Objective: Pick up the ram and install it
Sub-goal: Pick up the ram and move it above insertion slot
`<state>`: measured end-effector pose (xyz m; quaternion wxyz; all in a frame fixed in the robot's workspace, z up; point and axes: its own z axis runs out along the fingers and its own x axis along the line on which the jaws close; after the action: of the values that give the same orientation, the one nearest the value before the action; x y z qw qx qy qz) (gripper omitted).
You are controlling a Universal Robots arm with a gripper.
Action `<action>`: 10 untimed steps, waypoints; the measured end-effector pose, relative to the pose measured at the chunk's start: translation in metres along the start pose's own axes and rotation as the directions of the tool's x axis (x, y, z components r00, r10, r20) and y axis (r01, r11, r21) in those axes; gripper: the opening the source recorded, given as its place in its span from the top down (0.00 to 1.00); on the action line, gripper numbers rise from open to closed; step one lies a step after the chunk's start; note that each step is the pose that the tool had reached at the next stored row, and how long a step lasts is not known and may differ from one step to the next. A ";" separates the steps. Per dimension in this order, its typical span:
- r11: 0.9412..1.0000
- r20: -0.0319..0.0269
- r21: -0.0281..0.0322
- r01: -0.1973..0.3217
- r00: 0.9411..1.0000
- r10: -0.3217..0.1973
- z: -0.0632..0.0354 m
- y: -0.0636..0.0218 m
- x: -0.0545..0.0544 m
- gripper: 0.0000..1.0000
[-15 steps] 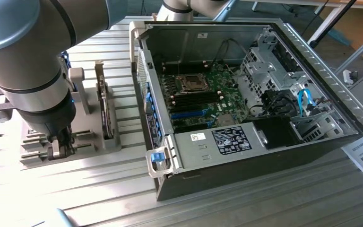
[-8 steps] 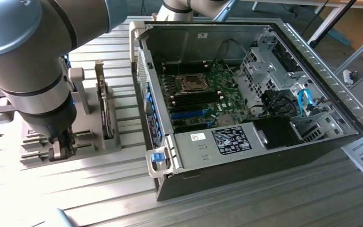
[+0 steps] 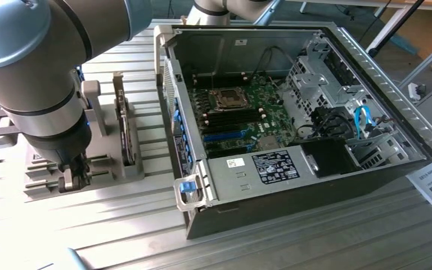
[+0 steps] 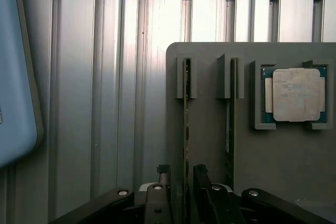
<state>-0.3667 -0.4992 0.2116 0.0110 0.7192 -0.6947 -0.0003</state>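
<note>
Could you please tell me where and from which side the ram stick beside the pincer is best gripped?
Probably across its two flat faces, on the free stretch of the ram clear of the gray holder's slot posts, coming straight down from above. It stands on edge, thin top edge up, and the open pincer straddles it.
</note>
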 end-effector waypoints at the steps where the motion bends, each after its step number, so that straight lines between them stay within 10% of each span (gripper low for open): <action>1: 1.000 0.000 0.000 0.000 1.000 0.000 0.0000 0.0000 0.000 0.69; 10: 1.000 0.000 0.000 0.000 1.000 0.000 0.0002 0.0000 0.000 0.70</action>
<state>-0.3667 -0.4992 0.2114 0.0110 0.7192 -0.6948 -0.0003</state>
